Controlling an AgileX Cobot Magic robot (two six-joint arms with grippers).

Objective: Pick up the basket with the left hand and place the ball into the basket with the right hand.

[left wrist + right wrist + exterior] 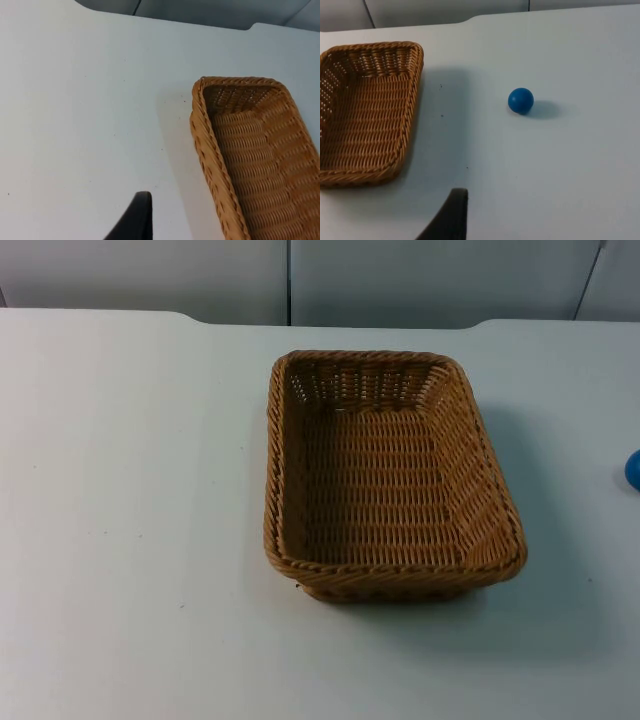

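Observation:
A rectangular woven wicker basket (pixel 390 475) stands empty on the middle of the white table. It also appears in the left wrist view (pixel 250 160) and in the right wrist view (pixel 367 110). A small blue ball (pixel 521 100) rests on the table to the right of the basket, apart from it, and it is cut by the picture's edge in the top view (pixel 633 470). My left gripper (pixel 136 220) hovers above bare table left of the basket. My right gripper (pixel 451 217) hangs over the table in front of basket and ball, touching neither.
The white table (pixel 130 520) ends at a grey partition wall (pixel 400 280) behind the basket. Bare table surface lies to the left of the basket and in front of it.

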